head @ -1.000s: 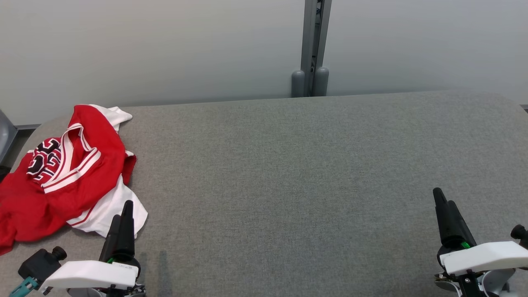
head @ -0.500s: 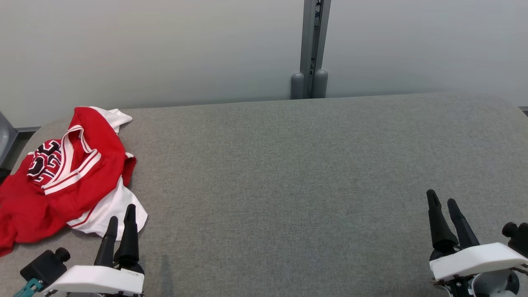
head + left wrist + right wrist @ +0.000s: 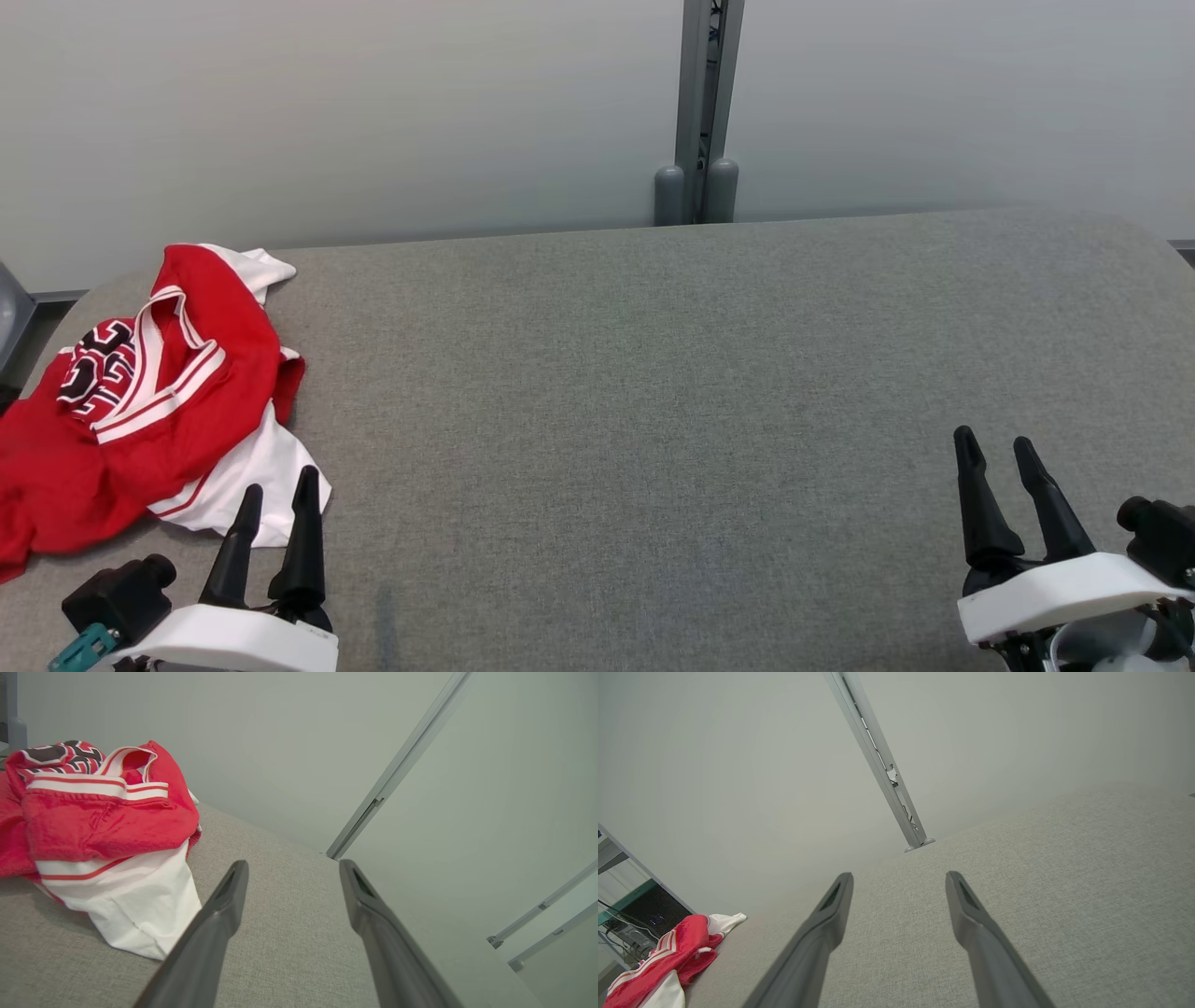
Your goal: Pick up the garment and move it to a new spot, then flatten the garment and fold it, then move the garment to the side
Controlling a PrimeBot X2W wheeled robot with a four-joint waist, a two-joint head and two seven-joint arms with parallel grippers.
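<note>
The garment [image 3: 140, 411] is a red and white jersey with black lettering, lying crumpled at the left end of the grey table [image 3: 653, 392]. My left gripper [image 3: 278, 485] stands open just in front of its white hem, not touching it. In the left wrist view the garment [image 3: 93, 826] lies left of the open left gripper [image 3: 292, 868]. My right gripper [image 3: 992, 448] is open over bare cloth at the near right, far from the jersey. From the right wrist the garment [image 3: 668, 956] shows small at the lower left, beyond the open right gripper [image 3: 899, 879].
A pale wall with a grey upright post [image 3: 698, 112] stands right behind the table's far edge. The table's left edge runs close beside the jersey, with a dark object [image 3: 7, 317] past it.
Both pairs of fingers, seen edge-on a second ago, now show spread apart, and both grippers have drawn back slightly toward me. The camera has shifted a little. The garment lies as before.
</note>
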